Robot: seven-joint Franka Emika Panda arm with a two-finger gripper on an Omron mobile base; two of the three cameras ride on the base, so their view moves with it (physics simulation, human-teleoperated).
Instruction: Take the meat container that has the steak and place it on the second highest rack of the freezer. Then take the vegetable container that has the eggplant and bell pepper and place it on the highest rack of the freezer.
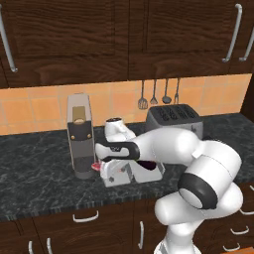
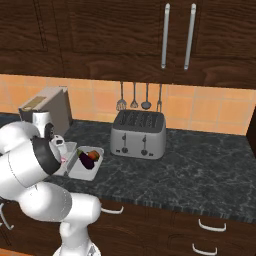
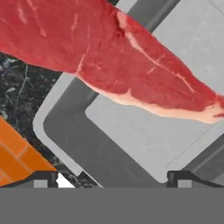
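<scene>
Steak [image 3: 127, 61]: a red-pink slab with pale fat along one edge, lying across its grey tray in the hand view; it reaches past the tray's left edge and runs off the picture at the upper left and the right.
Meat container [image 3: 131, 135]: a shallow light grey tray with rounded corners, resting on the dark marbled desk [image 1: 39, 168]. From the left base camera a sliver of red shows at its left end, just beside the coffee machine.
Coffee machine [image 1: 81, 136]: a tall grey upright unit at the left of the desk, against the orange tiled wall.
End effector [image 3: 113, 177]: low over the meat container, with its two dark finger tips spread wide apart at the bottom of the hand view, one over the tray's rim and one over its floor. Nothing sits between them. From the left base camera the white arm reaches leftward over the trays and hides much of them.
Vegetable container [image 2: 92, 167]: a second light grey tray just to the right of the first, seen clearly from the right base camera.
Eggplant [image 2: 87, 160]: a small dark purple oblong inside that tray.
Bell pepper [image 2: 94, 154]: a small orange-red shape touching the eggplant, towards the wall.
Toaster [image 2: 138, 133]: a silver four-slot unit further right on the desk, well apart from the trays.
Utensils [image 2: 140, 96]: four hanging on the tiles above the toaster.
</scene>
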